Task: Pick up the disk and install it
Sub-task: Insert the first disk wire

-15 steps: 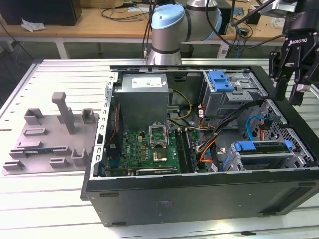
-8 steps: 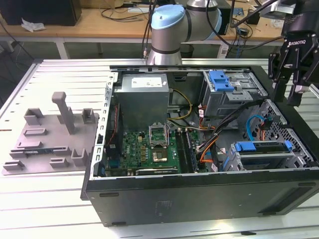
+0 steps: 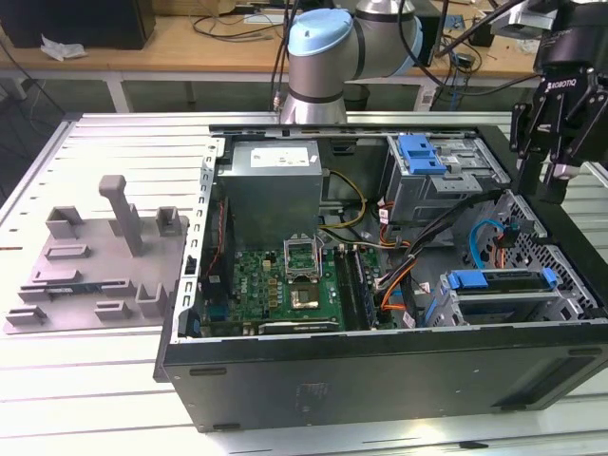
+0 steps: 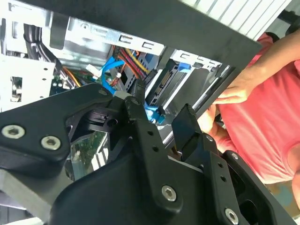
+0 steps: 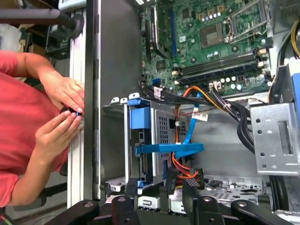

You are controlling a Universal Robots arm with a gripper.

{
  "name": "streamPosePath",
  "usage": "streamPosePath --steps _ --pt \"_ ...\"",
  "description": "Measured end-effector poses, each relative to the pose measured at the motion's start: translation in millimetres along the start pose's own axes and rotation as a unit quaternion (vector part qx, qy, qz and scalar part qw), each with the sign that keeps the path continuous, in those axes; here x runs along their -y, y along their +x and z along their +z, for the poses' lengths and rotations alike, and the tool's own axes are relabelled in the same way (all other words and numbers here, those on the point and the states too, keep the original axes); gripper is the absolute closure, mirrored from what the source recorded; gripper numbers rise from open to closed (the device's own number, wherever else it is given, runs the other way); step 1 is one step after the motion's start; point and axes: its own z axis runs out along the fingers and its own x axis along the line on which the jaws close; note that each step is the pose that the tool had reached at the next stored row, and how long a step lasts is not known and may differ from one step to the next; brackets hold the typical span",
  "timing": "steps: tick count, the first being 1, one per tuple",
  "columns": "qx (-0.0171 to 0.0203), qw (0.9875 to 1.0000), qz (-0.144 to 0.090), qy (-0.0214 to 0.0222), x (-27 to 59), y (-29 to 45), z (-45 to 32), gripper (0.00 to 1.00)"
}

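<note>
Black two-finger gripper (image 3: 541, 163) is held over the open black computer case (image 3: 380, 359), jaws apart and empty.
The flat silver disk in its bright blue carrier frame (image 3: 502, 285) is best approached squarely and gripped by its frame edges.

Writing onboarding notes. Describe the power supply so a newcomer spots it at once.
In the open black computer case, look to the far corner on the exterior view's left, behind the green motherboard. The power supply is the plain grey metal box there, white-labelled on top; the drive cage beside it carries a blue bracket.
</note>
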Motion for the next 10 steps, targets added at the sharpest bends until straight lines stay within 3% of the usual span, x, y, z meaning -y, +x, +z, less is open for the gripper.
streamPosePath --steps 2,4,5,10 --pt "0.0012 0.9999 0.006 0.0089 -0.4 -0.5 0.9 0.49" --pt "0.0018 0.9999 0.009 0.0135 -1.0 -1.0 2.0 0.49" --pt "0.0000 0.9998 0.013 0.0142 -1.3 -1.7 3.0 0.49" --pt "0.0008 0.9990 0.044 -0.0051 -0.9 -4.0 6.7 0.49"
